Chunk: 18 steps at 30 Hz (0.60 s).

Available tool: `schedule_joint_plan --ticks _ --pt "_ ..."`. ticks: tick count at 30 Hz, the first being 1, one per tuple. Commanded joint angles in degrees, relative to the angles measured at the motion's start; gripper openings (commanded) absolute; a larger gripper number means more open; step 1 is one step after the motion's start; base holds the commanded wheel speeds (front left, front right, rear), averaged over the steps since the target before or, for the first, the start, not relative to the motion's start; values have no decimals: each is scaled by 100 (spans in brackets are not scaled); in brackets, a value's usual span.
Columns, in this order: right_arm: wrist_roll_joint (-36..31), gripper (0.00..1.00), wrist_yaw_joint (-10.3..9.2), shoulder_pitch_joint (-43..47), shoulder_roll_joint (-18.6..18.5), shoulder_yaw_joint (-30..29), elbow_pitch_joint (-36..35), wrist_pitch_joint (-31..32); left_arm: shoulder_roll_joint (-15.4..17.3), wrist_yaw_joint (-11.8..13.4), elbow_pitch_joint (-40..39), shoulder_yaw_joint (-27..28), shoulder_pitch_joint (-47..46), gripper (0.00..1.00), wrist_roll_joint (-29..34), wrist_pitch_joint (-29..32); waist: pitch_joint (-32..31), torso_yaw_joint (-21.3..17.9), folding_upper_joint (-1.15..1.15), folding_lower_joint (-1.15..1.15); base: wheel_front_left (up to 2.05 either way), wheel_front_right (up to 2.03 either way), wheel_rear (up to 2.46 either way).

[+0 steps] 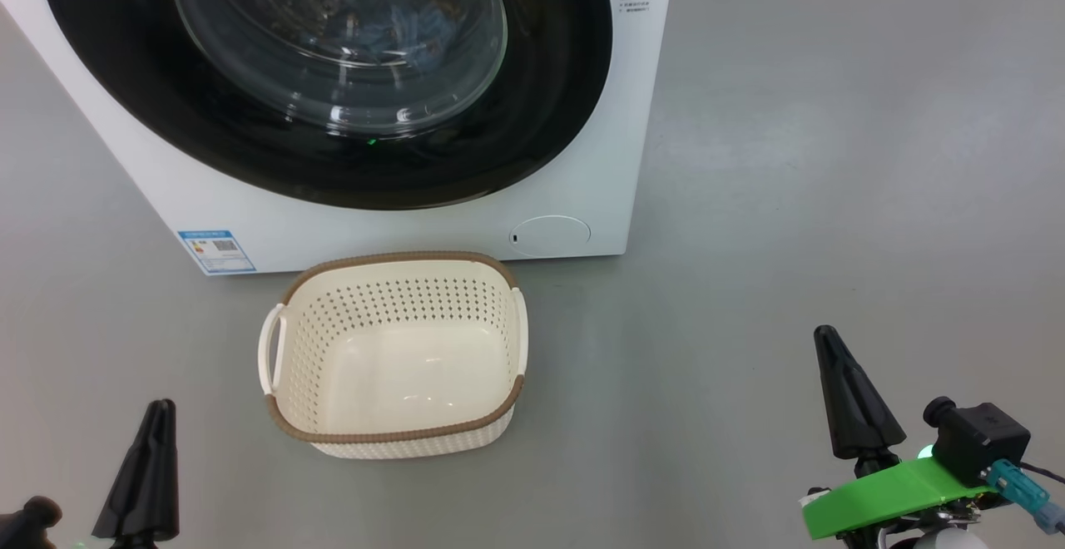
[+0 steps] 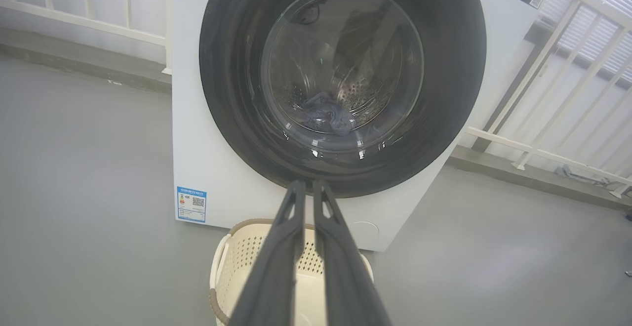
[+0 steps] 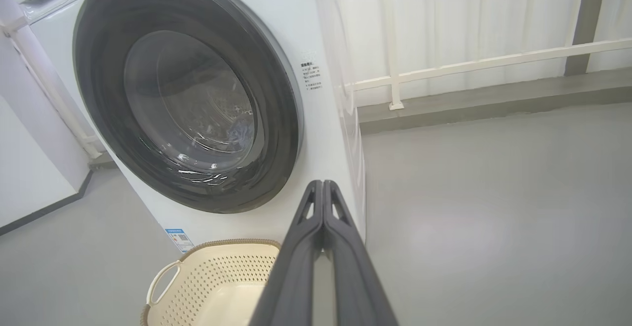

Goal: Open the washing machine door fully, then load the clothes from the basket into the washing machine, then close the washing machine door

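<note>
Left pincer (image 1: pixel 158 409) and right pincer (image 1: pixel 826 337) point up, both closed and empty (low corners); clothes (image 2: pixel 326 113) look blurry behind the door (image 2: pixel 237 94).

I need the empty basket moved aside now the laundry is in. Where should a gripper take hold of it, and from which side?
Probably the white loop handle on the left end of the basket, approached from the left by the left gripper, the nearer one. The loop stands off the wall, leaving a gap for a finger; the broad sloping walls offer little to pinch.
</note>
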Motion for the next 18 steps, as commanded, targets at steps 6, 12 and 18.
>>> schedule_joint_plan --ticks 6,12,18 --pt "488 0 -2 -122 -57 -32 -82 94 41 2 -34 152 -78 0 -330 111 -13 4 0 -12 0 0 0" --pt "885 0 -3 -144 -73 -54 -46 173 -42 1 7 197 -117 0 -600 207 -37 7 0 -12 0 0 0" --pt "1279 0 -3 -161 -87 -80 -14 254 -125 1 40 242 -153 0 -869 303 -62 10 0 -12 0 0 0"
